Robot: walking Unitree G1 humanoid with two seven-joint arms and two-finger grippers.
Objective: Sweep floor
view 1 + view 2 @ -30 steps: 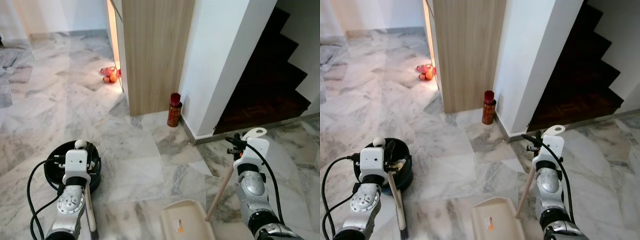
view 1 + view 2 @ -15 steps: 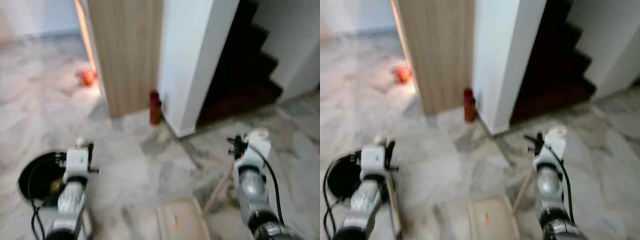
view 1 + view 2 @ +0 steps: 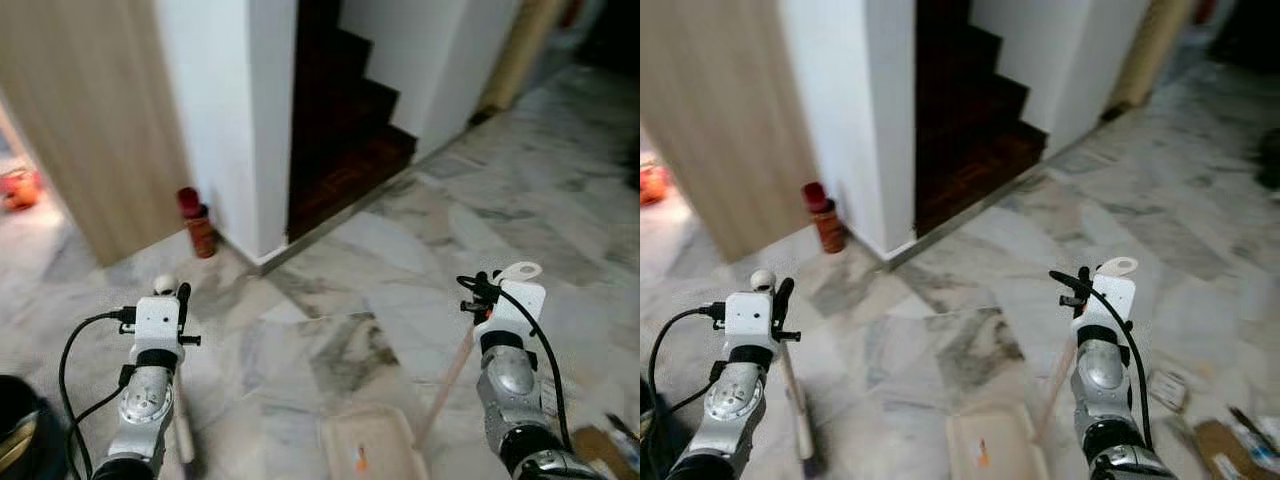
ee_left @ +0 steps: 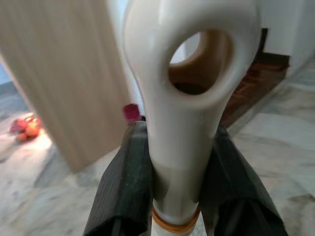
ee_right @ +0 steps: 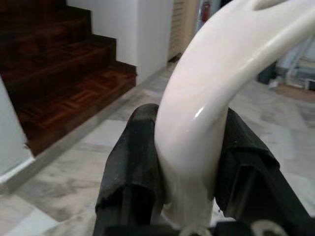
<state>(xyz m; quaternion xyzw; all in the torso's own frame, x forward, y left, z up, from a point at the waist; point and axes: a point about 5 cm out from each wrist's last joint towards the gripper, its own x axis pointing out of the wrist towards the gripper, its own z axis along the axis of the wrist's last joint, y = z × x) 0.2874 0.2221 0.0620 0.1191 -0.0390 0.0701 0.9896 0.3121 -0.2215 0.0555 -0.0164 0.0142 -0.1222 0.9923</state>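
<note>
Here, left tool (image 4: 172, 162) around broom handle (image 4: 189, 98), right tool (image 5: 189, 162) around dustpan handle (image 5: 216, 83).

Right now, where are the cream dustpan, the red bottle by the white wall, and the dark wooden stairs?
Cream dustpan (image 3: 368, 450), left eye view, middle of its tray.
Red bottle (image 3: 200, 228), left eye view, its body.
Dark wooden stairs (image 3: 345, 160), left eye view, lowest tread.

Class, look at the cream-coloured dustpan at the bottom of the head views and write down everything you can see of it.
The cream plastic dustpan lies flat on the grey-veined marble floor, between the two arms, its lower part cut off by the picture's edge. It has a raised rim, rounded corners and a small orange mark inside. A pale wooden handle slants up from its right side to a white looped plastic grip, on which the right gripper is shut.
</note>
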